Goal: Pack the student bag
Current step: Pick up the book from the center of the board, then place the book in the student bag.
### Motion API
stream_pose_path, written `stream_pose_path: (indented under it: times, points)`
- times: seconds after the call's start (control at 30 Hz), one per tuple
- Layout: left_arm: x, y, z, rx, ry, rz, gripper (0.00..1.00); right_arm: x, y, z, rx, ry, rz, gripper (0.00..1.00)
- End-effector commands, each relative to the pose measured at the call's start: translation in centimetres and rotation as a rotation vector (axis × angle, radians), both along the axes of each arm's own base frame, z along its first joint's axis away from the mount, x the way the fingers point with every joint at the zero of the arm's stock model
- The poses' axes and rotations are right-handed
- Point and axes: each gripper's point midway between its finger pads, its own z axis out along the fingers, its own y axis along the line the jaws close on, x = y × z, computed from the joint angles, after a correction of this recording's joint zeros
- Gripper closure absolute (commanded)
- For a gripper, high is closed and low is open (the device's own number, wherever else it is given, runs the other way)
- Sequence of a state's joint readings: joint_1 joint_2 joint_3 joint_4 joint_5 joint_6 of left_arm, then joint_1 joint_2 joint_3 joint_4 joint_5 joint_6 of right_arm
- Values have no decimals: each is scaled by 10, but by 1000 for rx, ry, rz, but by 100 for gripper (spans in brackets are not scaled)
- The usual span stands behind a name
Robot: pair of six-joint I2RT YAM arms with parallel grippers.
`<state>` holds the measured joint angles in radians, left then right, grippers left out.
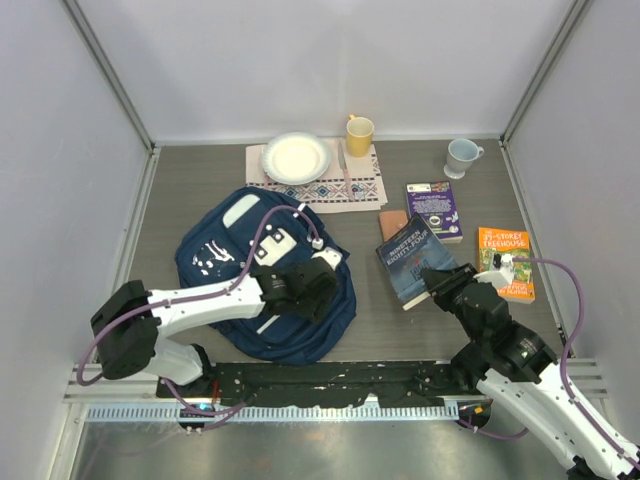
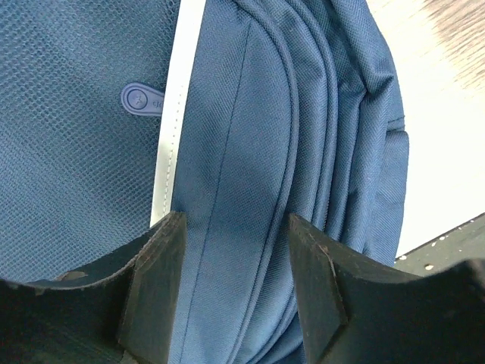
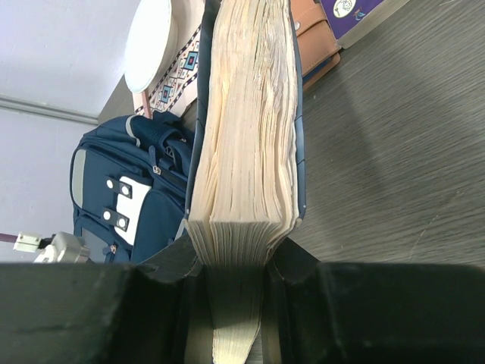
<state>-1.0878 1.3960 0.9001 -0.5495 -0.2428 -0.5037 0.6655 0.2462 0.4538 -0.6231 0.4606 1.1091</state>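
Right, the jaws of my left gripper [image 2: 236, 221] stand apart astride a seam ridge of the student bag [image 1: 212, 258], not visibly pinching it; the right gripper [image 3: 235, 262] is clamped on the near end of a paperback [image 3: 246, 114] whose long axis runs far-left; the bag lies left of that book, under my left arm.

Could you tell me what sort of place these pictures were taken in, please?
Probably a lab robot cell staged as a home desk: plain white panels in metal framing enclose a grey table, laid with a navy backpack, paperback books and a plate on a patterned placemat.
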Motion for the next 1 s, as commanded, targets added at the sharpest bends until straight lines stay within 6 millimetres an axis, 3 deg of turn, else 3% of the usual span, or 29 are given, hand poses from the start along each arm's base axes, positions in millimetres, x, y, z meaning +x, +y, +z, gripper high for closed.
stream_pose_path:
  times: [0.0, 0.07, 0.1, 0.33, 0.43, 0.53, 0.67, 0.77, 0.83, 0.97]
  points:
    - [-4, -12, -2, 5, 12, -39, 43, 12, 5, 45, 129, -133, -30, 99]
    - [-4, -13, -6, 29, 3, -39, 48, 12, 6, 44, 131, -128, -27, 99]
    - [-4, -13, -7, 33, 1, -36, 58, 12, 6, 44, 128, -128, -28, 99]
    - [4, -7, 2, 58, -52, 14, 100, 11, 5, 44, 124, -127, -26, 99]
    - [9, -5, 20, 36, -90, 35, 100, 9, 5, 43, 113, -121, -19, 99]
    - [18, -5, 55, -19, -165, 55, 100, 6, 7, 46, 112, -122, 4, 99]
    - [34, -5, 118, -126, -293, 95, 100, 1, 14, 50, 107, -121, 58, 99]
    - [43, 3, 150, -160, -351, 122, 100, -4, 22, 54, 123, -119, 114, 99]
    - [49, 8, 167, -172, -384, 142, 100, -10, 29, 60, 147, -130, 160, 99]
    - [50, 14, 179, -173, -401, 149, 100, -21, 36, 77, 203, -178, 226, 99]
